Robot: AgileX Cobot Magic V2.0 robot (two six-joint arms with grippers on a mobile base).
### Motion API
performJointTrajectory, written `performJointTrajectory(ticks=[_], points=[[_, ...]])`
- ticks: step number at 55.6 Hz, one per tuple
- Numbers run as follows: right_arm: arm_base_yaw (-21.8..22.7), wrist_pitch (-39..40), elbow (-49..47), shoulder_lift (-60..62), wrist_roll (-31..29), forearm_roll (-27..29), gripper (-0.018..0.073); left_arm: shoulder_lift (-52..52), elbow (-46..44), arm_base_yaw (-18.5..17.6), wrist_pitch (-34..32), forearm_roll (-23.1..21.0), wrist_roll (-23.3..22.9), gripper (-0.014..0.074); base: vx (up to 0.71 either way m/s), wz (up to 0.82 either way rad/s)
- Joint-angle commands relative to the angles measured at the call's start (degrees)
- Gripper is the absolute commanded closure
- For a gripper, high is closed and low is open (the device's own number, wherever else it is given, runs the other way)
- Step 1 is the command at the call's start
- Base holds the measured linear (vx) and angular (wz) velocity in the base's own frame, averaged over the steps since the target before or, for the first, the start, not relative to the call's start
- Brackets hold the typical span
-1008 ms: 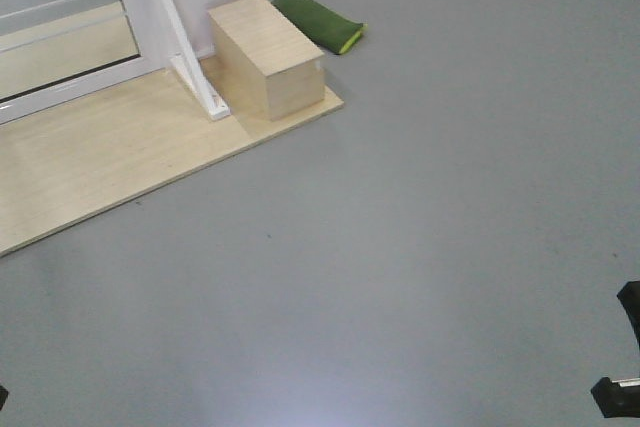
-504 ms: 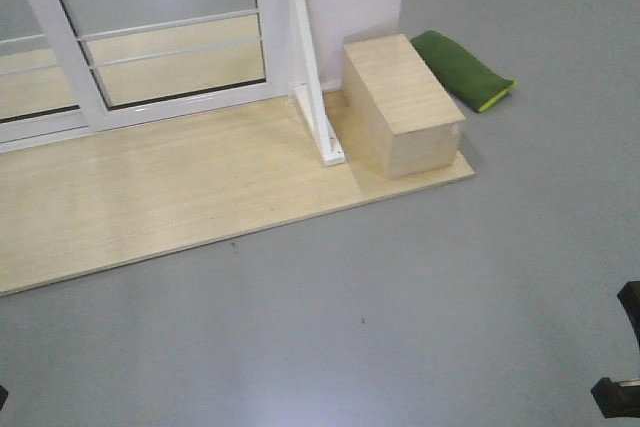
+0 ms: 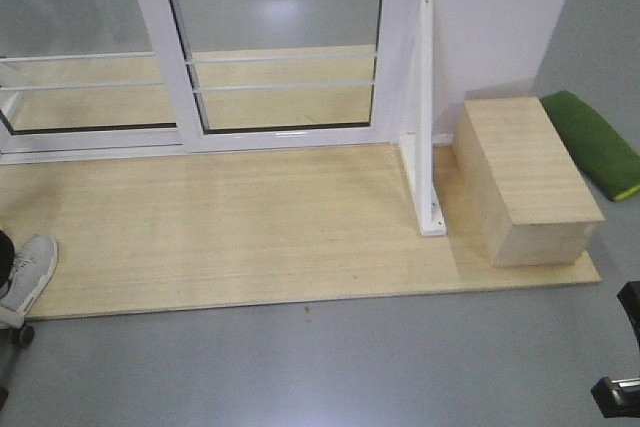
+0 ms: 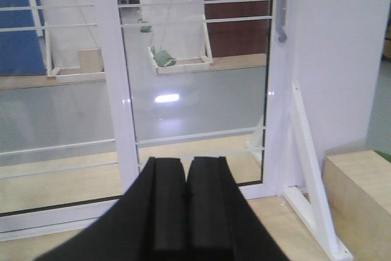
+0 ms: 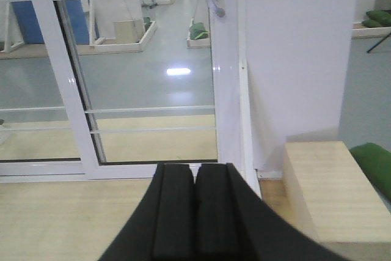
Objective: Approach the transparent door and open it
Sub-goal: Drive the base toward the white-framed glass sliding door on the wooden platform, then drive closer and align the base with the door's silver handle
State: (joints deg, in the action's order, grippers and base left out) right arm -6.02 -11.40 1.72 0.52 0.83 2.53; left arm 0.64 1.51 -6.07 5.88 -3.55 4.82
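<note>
Standing closed, the transparent door [image 3: 280, 47] abuts the white wall [image 3: 500, 17].

Both grippers closed, nothing held.
Left gripper [image 4: 186, 209]: black pads [image 4: 168, 206] pressed flat together, no gap. Right gripper [image 5: 195, 212]: same, pads meeting along a thin seam. Front view catches only a black bit of the right arm [image 3: 612, 394] at the lower right edge (pose unreadable).

Pale wooden box [image 3: 527, 175] on wooden platform [image 3: 250, 222]
</note>
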Motion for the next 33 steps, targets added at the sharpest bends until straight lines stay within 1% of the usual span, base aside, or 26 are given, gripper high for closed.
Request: performJointTrajectory(ticks=[1, 17, 33], points=[[0.3, 4.5, 0.1, 0.9, -0.1, -0.3, 0.0561, 0.7, -1.1, -0.2, -4.8, -0.2, -0.4, 0.0594, 0.5, 0.43], [0.3, 4.5, 0.1, 0.9, -0.1, -0.3, 0.0561, 0.7, -1.1, -0.2, -4.8, -0.2, -0.4, 0.0594, 0.49, 0.31], [0.3, 4.5, 0.1, 0.9, -0.1, -0.3, 0.0561, 0.7, -1.1, -0.2, -4.8, -0.2, -0.4, 0.0594, 0.47, 0.05]])
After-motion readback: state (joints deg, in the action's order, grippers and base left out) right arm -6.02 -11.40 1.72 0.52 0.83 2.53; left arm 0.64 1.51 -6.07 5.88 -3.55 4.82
